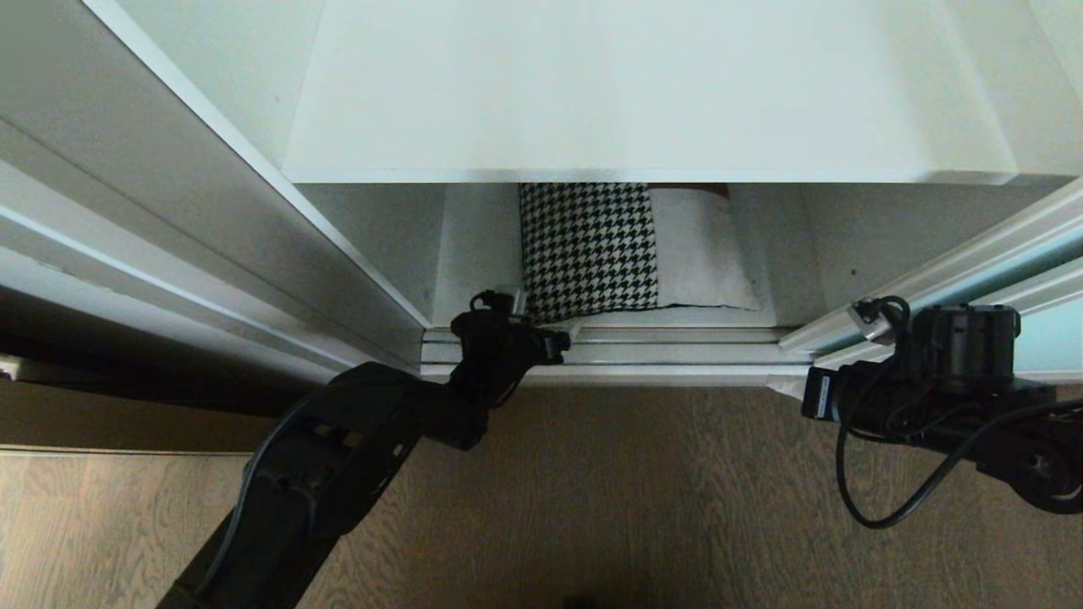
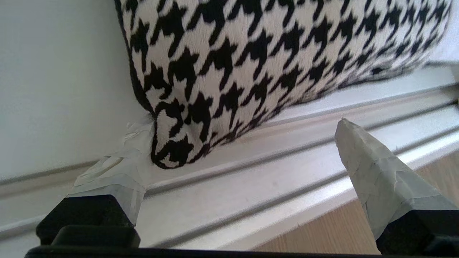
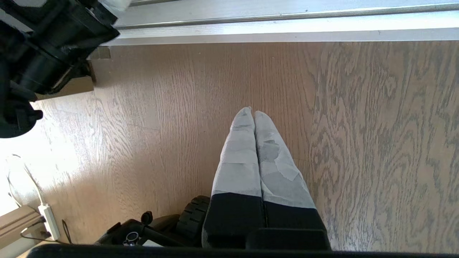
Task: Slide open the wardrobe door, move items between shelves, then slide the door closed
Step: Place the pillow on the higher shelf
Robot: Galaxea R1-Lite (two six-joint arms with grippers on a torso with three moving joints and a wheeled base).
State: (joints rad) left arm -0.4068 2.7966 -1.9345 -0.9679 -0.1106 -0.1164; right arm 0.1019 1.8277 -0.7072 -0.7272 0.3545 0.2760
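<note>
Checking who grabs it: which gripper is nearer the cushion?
Left. The left gripper is open at the cushion's corner; the right gripper hangs shut over the floor.

1. The left gripper [image 2: 236,143] stands spread wide at the door track [image 2: 251,193], and the cushion [image 2: 272,61] corner sits just ahead of it, near one fingertip [image 2: 140,134]
2. Beside that fingertip rises the white side wall [image 2: 53,89], leaving little room there
3. Above the cushion the upper shelf [image 1: 643,93] overhangs, closing off approach from overhead
4. Bare wood floor [image 3: 358,143] lies under the pressed-together right gripper [image 3: 252,114]
</note>
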